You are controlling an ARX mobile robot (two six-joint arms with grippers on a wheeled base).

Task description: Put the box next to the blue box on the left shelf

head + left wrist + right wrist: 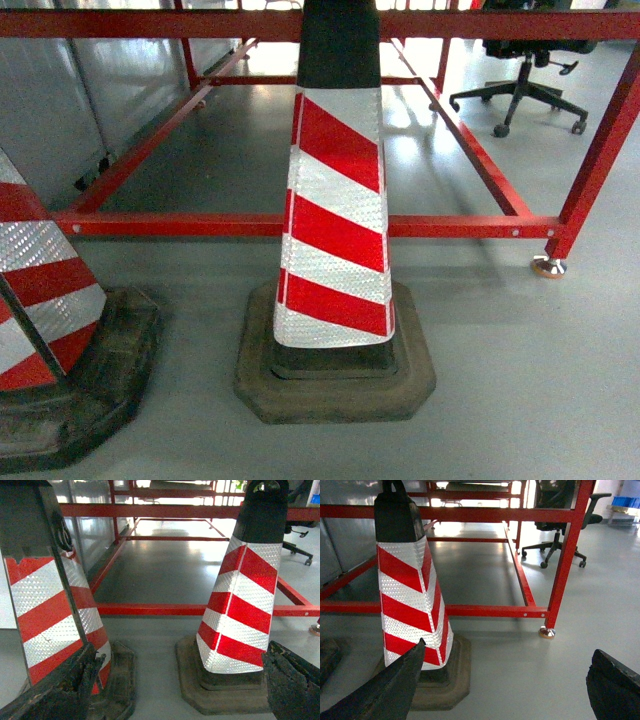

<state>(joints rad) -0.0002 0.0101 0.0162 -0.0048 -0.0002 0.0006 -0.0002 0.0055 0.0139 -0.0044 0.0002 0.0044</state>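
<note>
The box and the left shelf do not show in any view. In the left wrist view my left gripper [180, 692] is open, its dark worn fingers [60, 690] wide apart low over the grey floor with nothing between them. In the right wrist view my right gripper [502, 687] is open too, and bare floor and part of a striped cone and its base show between its black fingers [612, 687]. Neither gripper appears in the head view.
A red-and-white striped traffic cone [335, 230] on a black base stands straight ahead, and a second cone [45, 330] stands at the left. Behind them runs a red tubular steel frame [300, 225] with a foot [548, 266]. An office chair [520, 90] stands far right. Something small and blue [624, 501] lies far back.
</note>
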